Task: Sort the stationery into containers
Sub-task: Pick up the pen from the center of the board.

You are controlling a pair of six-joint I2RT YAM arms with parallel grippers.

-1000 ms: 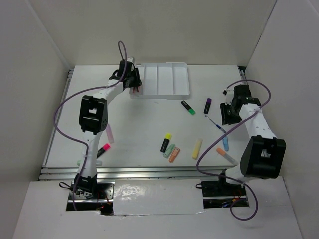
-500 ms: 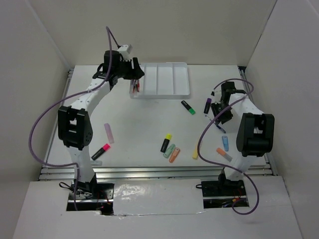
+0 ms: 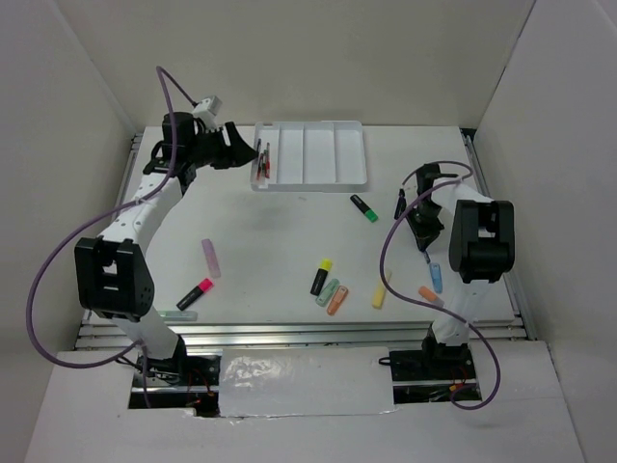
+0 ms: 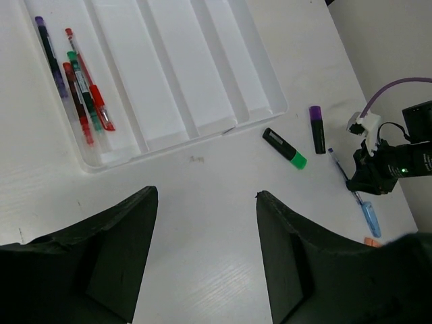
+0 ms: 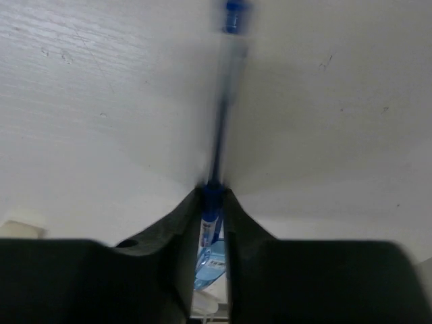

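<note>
Where the worktop point(image 3: 280, 241) carries it at the far middle, the white tray point(image 3: 308, 186) holds thin pens point(image 4: 77, 88) in its leftmost compartment only.

Left end effector point(image 4: 206, 196): fingers apart, empty, just beside the tray's left end.

Right end effector point(image 5: 212, 196): clamped on a blue pen point(image 5: 219, 128) whose long axis runs straight ahead. The tray lies well apart, to its far left.

We find the thin red and purple pens point(image 3: 262, 162) in the leftmost compartment of the white rectangular plastic tray point(image 3: 333, 154); the stubby black green-capped highlighter point(image 3: 363, 208) lies on the white table point(image 3: 280, 236) before its right corner.
</note>
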